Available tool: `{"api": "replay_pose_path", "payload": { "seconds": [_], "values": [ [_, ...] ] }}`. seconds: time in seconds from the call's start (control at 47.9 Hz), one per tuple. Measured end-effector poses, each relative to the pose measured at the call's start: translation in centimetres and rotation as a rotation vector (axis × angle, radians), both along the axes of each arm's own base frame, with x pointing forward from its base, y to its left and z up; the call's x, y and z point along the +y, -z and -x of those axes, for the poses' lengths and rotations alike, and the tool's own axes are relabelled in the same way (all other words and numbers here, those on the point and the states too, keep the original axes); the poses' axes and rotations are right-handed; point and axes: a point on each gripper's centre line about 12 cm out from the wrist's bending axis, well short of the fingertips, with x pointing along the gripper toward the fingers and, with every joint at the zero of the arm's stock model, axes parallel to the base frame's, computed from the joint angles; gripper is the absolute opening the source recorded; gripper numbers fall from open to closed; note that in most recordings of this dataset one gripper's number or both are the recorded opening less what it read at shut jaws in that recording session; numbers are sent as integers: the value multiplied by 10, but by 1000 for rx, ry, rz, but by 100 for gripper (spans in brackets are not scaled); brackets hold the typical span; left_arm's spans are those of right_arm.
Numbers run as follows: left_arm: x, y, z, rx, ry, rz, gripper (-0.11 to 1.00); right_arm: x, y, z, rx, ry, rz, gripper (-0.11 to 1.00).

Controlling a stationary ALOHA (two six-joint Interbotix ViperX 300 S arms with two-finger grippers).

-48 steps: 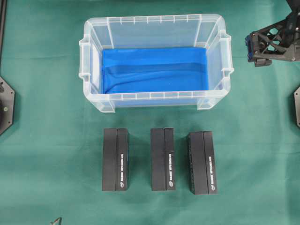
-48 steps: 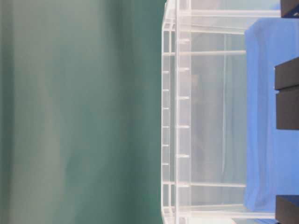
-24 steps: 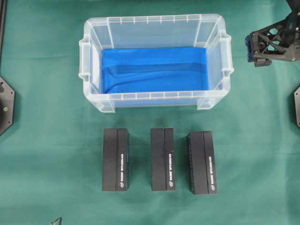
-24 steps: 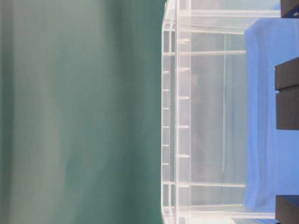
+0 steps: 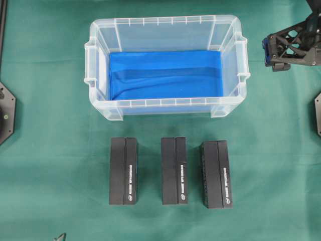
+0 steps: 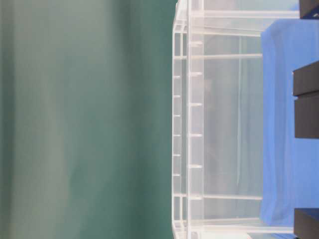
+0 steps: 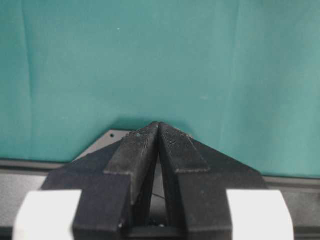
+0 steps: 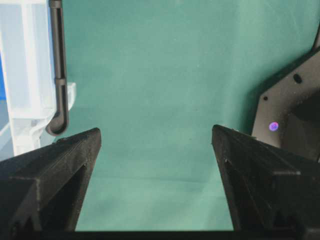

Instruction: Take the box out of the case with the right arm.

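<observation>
The clear case (image 5: 165, 21) stands at the back middle of the green cloth, and only its blue sheet (image 5: 165, 75) lies inside. Three black boxes stand in a row on the cloth in front of it: left (image 5: 123, 170), middle (image 5: 174, 170), right (image 5: 216, 174). My right gripper (image 5: 277, 55) hangs just right of the case's right handle. In the right wrist view this gripper (image 8: 156, 131) is open over bare cloth, with the case's corner (image 8: 25, 75) at its left. My left gripper (image 7: 158, 124) is shut on nothing, over cloth.
Black arm base plates sit at the left edge (image 5: 6, 113) and right edge (image 5: 318, 114) of the cloth. A black bar shows beside the case. The table-level view shows the case wall (image 6: 194, 119) and box ends (image 6: 306, 117).
</observation>
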Motion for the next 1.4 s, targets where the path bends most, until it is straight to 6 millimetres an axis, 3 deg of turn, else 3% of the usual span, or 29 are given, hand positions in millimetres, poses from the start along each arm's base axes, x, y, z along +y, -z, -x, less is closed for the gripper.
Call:
{"api": "replay_pose_path", "payload": {
  "seconds": [1.399],
  "values": [
    [0, 0, 0, 0, 0, -1, 2, 0, 0, 0, -3, 15, -1, 87]
  ]
}}
